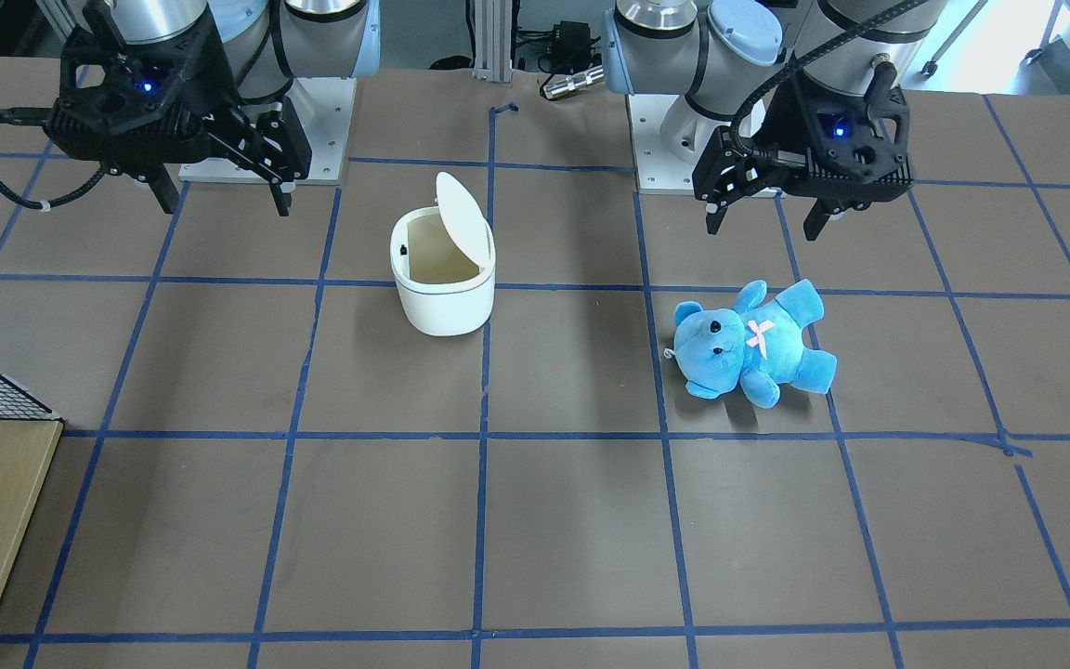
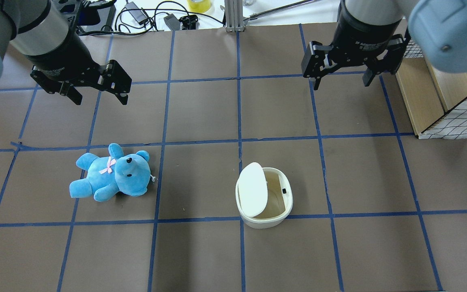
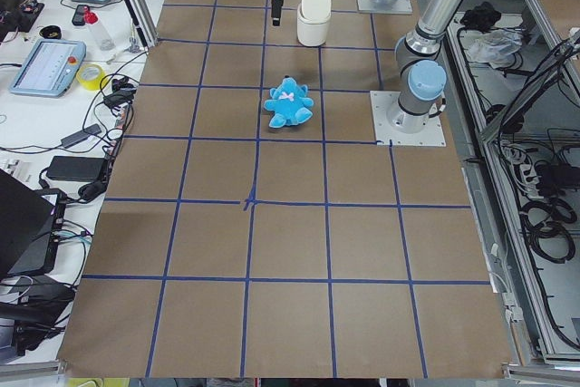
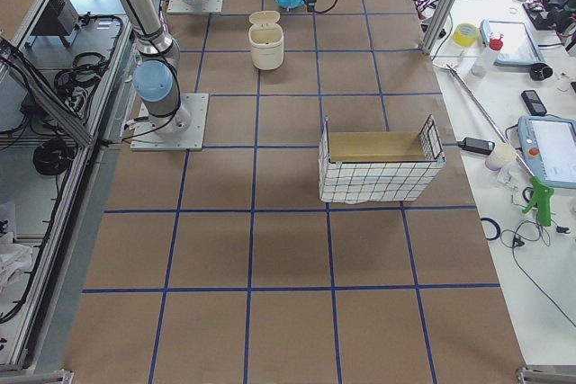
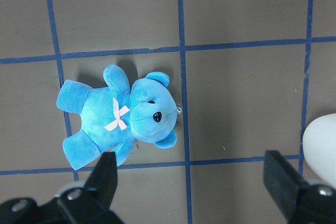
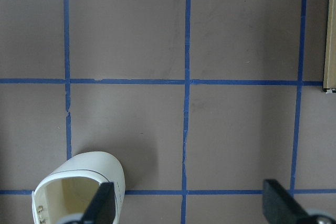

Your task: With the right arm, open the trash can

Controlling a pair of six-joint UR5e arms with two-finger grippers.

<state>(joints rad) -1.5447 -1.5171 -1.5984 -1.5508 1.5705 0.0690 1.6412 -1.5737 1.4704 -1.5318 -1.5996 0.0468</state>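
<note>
Trash can [image 2: 258,194] lid up; well apart from right claw [image 2: 341,82]

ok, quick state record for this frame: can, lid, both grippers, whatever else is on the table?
trash can: upright on the table, on the robot's right half
lid: swung up, tan inside showing, nothing seen inside
right gripper: open, above the table, clear of the can, holding nothing
left gripper: open, above the table, holding nothing
teddy bear: blue, on its back, on the robot's left half, apart from the can
wire basket: on the robot's right half
task state: can looks already open
</note>
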